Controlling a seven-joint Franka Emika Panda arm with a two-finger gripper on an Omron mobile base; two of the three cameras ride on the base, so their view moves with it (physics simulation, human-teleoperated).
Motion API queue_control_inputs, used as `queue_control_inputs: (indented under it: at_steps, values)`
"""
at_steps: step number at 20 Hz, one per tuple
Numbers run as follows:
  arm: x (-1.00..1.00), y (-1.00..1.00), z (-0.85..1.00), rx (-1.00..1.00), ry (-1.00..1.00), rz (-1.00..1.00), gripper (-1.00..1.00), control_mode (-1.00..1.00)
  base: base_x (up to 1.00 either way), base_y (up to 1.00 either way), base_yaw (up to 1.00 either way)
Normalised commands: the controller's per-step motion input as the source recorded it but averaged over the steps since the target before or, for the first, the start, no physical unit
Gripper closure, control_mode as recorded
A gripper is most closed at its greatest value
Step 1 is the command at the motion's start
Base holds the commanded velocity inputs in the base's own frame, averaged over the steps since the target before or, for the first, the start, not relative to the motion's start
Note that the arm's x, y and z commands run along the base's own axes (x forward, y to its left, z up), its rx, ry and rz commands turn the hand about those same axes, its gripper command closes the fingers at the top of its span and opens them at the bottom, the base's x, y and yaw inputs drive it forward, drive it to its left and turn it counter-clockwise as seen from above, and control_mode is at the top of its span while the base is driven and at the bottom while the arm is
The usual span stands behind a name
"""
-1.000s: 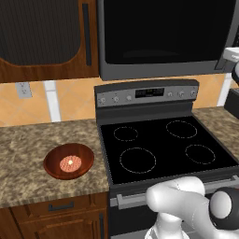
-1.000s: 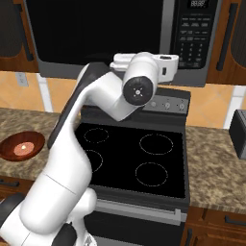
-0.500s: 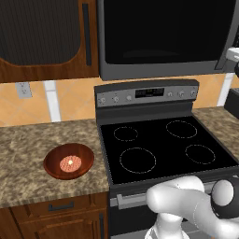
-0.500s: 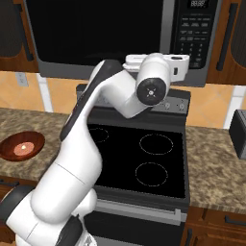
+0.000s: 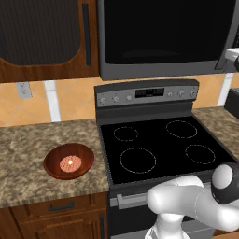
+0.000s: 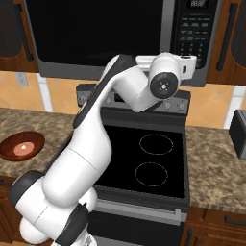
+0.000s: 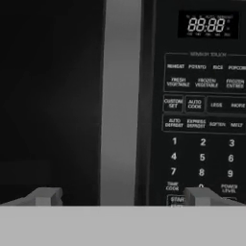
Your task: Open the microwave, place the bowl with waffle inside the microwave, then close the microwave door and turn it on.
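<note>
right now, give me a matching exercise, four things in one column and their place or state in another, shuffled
Things:
1. reddish-brown wooden bowl
2. small gridded waffle
3. black glass microwave door
4. two-finger gripper

Places or states:
A. shut, above the stove
B. open, fingers either side of the grey bar handle
C. on the granite counter, left of the stove
D. lying inside the bowl

Pairs: 1-C, 2-D, 3-A, 4-B

Speckled granite counters (image 5: 28, 154) flank a black-topped stove (image 5: 158, 144) beneath dark wooden cabinets (image 5: 44, 39), against an orange tiled wall (image 5: 70, 100).
</note>
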Motion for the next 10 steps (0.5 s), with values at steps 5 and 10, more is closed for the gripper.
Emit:
queue_control_inputs:
  at_steps: [5, 10]
  values:
    - [0.35, 0.00, -0.05, 0.00, 0.10, 0.00, -1.00, -1.00, 0.00, 0.00, 0.00]
    - [0.25, 0.00, 0.00, 0.00, 0.00, 0.00, -1.00, -1.00, 0.00, 0.00, 0.00]
